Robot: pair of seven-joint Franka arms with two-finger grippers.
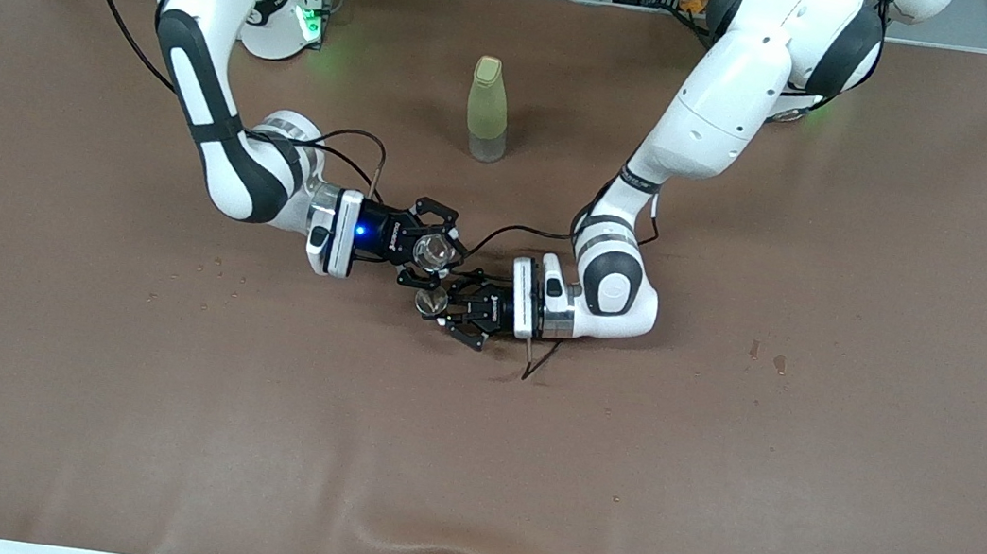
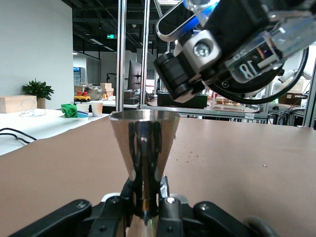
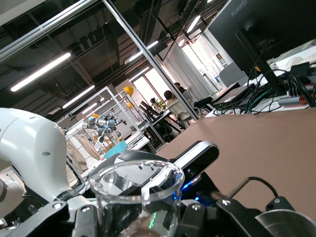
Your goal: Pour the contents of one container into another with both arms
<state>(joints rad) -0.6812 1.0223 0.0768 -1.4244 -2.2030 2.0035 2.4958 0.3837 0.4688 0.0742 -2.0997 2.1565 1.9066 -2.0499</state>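
Observation:
My left gripper is shut on the waist of a shiny steel jigger, which it holds upright low over the middle of the brown table. In the left wrist view the jigger stands between the left gripper fingers. My right gripper is shut on a clear glass cup, right beside the jigger and slightly higher. The left wrist view shows that cup tilted above the jigger. In the right wrist view the cup fills the right gripper, with the jigger's rim just past it.
A tall yellow-green bottle stands upright on the table, farther from the front camera than both grippers. A loose black cable hangs under the left wrist. Small stains mark the brown cloth toward the left arm's end.

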